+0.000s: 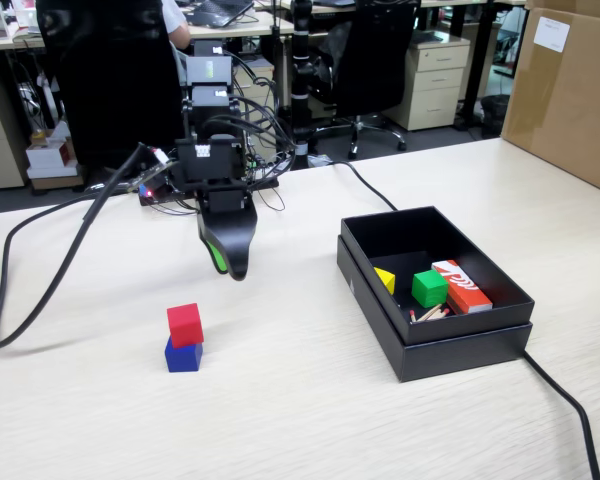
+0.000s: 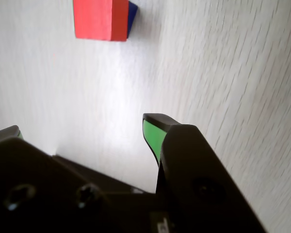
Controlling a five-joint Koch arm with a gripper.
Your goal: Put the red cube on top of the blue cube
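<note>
The red cube (image 1: 185, 324) sits on top of the blue cube (image 1: 183, 355) on the pale wooden table, slightly turned against it. In the wrist view the red cube (image 2: 100, 19) is at the top edge, with a corner of the blue cube (image 2: 132, 14) showing beside it. My gripper (image 1: 230, 262) hangs above the table, up and to the right of the stack in the fixed view, clear of it. In the wrist view the gripper (image 2: 82, 127) is open and empty, with bare table between its green-padded fingers (image 2: 153, 136).
A black open box (image 1: 435, 330) stands right of the stack, holding a green cube (image 1: 429, 288), a yellow piece (image 1: 385, 279), a red-orange box with white markings (image 1: 461, 285) and small sticks. A black cable (image 1: 40, 290) loops at the left. Another cable (image 1: 570, 405) runs at the front right.
</note>
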